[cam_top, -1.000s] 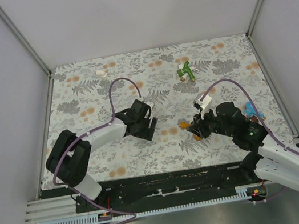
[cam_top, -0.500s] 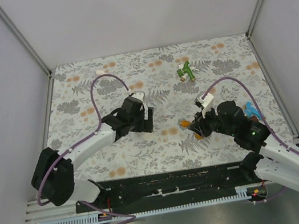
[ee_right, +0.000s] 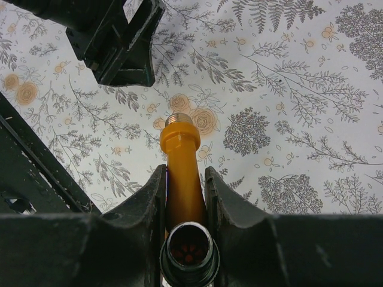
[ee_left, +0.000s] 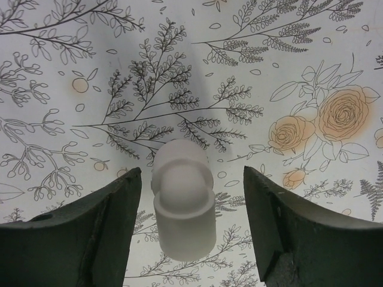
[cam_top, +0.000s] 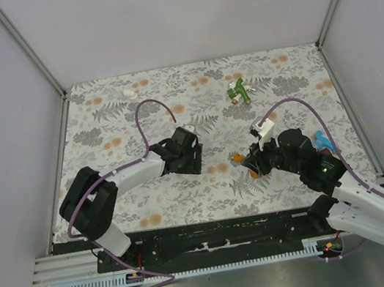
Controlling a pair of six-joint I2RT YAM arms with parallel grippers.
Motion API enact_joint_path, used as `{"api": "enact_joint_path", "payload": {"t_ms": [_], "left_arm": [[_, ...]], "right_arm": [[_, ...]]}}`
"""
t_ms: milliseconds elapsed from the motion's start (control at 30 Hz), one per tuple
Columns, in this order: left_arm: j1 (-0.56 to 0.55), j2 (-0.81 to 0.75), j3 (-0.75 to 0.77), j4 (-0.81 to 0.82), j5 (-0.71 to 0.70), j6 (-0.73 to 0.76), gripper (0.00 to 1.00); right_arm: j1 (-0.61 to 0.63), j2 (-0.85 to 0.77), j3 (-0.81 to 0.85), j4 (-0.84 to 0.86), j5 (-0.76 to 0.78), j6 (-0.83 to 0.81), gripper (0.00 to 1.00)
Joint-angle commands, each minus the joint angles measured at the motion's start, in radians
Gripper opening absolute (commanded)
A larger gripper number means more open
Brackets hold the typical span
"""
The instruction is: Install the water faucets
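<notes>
My right gripper (ee_right: 185, 173) is shut on the orange water faucet (ee_right: 181, 173), whose threaded end (ee_right: 179, 119) sticks out ahead of the fingers above the cloth. From above, the orange faucet (cam_top: 236, 159) sits right of centre in that gripper (cam_top: 251, 163). My left gripper (ee_left: 191, 179) stands open low over the cloth, with a white elbow fitting (ee_left: 183, 209) between its fingers and a gap on each side. In the top view the left gripper (cam_top: 189, 160) is a short way left of the orange faucet. A green faucet (cam_top: 239, 91) lies toward the far side, a little right of centre. A blue faucet (cam_top: 322, 140) lies by the right arm.
A floral cloth (cam_top: 115, 127) covers the table inside white walls. A small white piece (cam_top: 129, 92) lies at the far left. The black rail (cam_top: 208, 233) with both arm bases runs along the near edge. The left gripper (ee_right: 116, 48) shows ahead in the right wrist view.
The left arm swung up and left, then came back to nearly where it was, a little further right. The right arm with the orange faucet has stayed still.
</notes>
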Motion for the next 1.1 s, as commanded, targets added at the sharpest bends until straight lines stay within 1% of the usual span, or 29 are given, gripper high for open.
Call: {"api": "enact_joint_path", "payload": {"t_ms": [0,33,67,233,367,400,500,533,600,667,733,833,933,1000,1067], "left_arm": [[-0.022,0.043,0.053,-0.013,-0.043,-0.032,0.73],[-0.025,0.049,0.057,-0.019,-0.056,-0.029,0.69],[-0.028,0.054,0.058,-0.024,-0.066,-0.029,0.68],[-0.033,0.076,0.064,-0.027,-0.089,-0.029,0.66],[-0.033,0.095,0.070,-0.024,-0.080,-0.031,0.64],[-0.033,0.095,0.070,-0.021,-0.076,-0.031,0.61],[-0.033,0.095,0.070,-0.018,-0.068,-0.029,0.59],[-0.033,0.095,0.070,-0.016,-0.063,-0.031,0.55],[-0.033,0.091,0.069,-0.016,-0.059,-0.032,0.53],[-0.033,0.082,0.063,-0.014,-0.053,-0.034,0.40],[-0.033,0.066,0.058,-0.011,-0.050,-0.034,0.37],[-0.033,0.024,0.049,-0.004,-0.043,-0.032,0.22],[-0.030,-0.047,0.032,0.012,-0.030,-0.023,0.10],[-0.022,-0.114,0.024,0.022,-0.011,-0.011,0.04],[-0.010,-0.174,0.021,0.028,0.035,0.008,0.02]], "right_arm": [[0.000,-0.001,0.040,0.030,0.019,0.008,0.02],[0.000,-0.001,0.038,0.031,0.021,0.008,0.02],[0.000,0.001,0.037,0.031,0.021,0.008,0.02],[0.000,0.001,0.032,0.033,0.025,0.008,0.02],[0.000,-0.002,0.032,0.033,0.026,0.005,0.02],[0.000,-0.001,0.030,0.033,0.029,0.005,0.02],[0.000,-0.004,0.029,0.033,0.029,0.007,0.02],[0.000,-0.004,0.030,0.033,0.029,0.007,0.02],[0.000,-0.002,0.030,0.033,0.029,0.008,0.02],[0.000,-0.001,0.030,0.031,0.026,0.008,0.02],[0.000,0.001,0.032,0.034,0.022,0.008,0.01],[0.000,0.005,0.032,0.034,0.019,0.008,0.00],[0.000,0.018,0.032,0.048,0.003,0.010,0.00],[0.000,0.032,0.038,0.062,-0.028,0.005,0.00],[0.000,0.051,0.052,0.067,-0.057,-0.010,0.00]]}}
